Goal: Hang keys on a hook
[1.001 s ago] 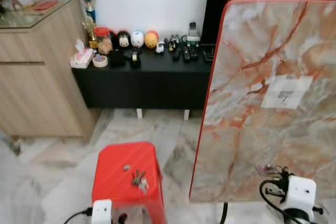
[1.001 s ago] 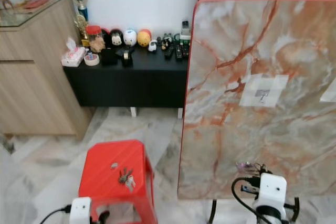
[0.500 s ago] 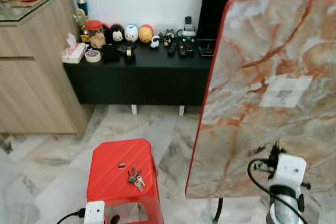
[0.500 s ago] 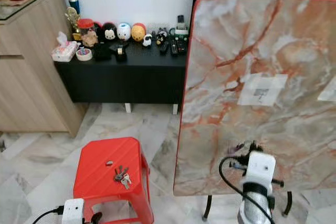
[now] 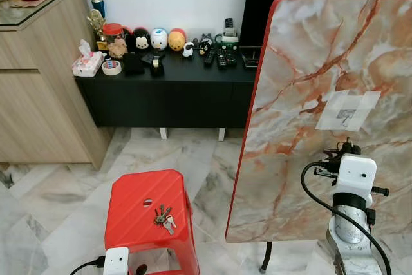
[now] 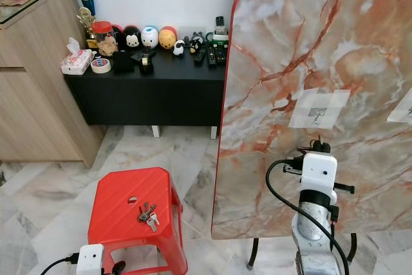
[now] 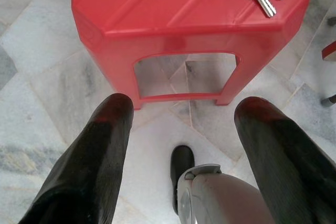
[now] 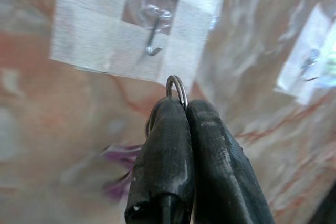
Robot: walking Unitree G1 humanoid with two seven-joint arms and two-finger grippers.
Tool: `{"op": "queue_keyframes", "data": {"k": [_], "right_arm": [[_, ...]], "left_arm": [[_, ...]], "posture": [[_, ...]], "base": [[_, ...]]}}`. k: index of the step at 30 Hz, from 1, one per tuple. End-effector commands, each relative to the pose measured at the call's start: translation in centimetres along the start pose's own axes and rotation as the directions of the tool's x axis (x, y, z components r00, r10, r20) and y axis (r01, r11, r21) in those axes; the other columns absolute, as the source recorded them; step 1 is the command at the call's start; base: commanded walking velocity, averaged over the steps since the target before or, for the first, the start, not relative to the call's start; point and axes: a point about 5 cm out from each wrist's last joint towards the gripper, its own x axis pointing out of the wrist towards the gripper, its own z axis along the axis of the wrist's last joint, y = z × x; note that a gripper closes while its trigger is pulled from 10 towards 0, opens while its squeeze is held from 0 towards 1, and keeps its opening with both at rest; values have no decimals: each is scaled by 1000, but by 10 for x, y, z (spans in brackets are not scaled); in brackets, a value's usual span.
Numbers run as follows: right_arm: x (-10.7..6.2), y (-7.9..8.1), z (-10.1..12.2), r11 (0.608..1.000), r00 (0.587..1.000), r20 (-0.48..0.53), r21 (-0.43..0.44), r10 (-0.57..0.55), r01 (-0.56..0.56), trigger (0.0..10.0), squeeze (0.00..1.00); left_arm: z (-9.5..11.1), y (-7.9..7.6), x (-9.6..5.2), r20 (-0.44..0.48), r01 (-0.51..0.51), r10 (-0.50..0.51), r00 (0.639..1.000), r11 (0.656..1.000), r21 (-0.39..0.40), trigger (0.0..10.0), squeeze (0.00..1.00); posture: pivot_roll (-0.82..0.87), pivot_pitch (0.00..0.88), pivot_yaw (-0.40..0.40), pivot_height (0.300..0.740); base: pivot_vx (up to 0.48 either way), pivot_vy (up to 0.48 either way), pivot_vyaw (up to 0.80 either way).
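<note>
An upright marbled board (image 5: 302, 49) carries a small metal hook (image 8: 153, 42) on a patch of white tape (image 5: 347, 110). My right gripper (image 8: 185, 104) is raised in front of the board just below that hook. It is shut on a metal key ring (image 8: 176, 85), with a blurred purple tag (image 8: 118, 156) hanging behind the fingers. The ring's top sits just under the hook, apart from it. A second bunch of keys (image 5: 163, 218) lies on a red plastic stool (image 5: 132, 210). My left gripper (image 7: 184, 116) hangs open low in front of the stool.
A second taped hook (image 8: 311, 59) sits further right on the board. A black low cabinet (image 5: 174, 91) with figurines and remotes stands against the wall, a wooden cabinet (image 5: 38, 88) at the left. Marble floor (image 5: 58, 191) lies around the stool.
My right arm has risen along the board, from its lower edge to just under the taped hook. The camera has shifted slightly. The keys on the stool have not moved.
</note>
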Motion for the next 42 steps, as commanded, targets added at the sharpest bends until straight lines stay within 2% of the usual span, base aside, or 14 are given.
{"op": "queue_keyframes", "data": {"k": [1,23,42], "right_arm": [[7,-6,13,999,998,53,-10,-40,41,10000,0],[29,-3,23,997,995,71,-29,-68,70,10000,0],[30,5,21,996,997,67,-88,-28,34,10000,0]], "left_arm": [[-8,0,-3,-31,-4,4,1000,1000,4,10000,0],[-7,1,-2,-31,-7,7,1000,1000,-1,10000,0],[-5,0,-1,-30,-10,10,999,1000,-5,10000,0]], "posture": [[16,0,-49,740],[19,0,-46,740],[18,0,-48,740]], "base": [[0,0,0],[0,0,0],[0,0,0]]}}
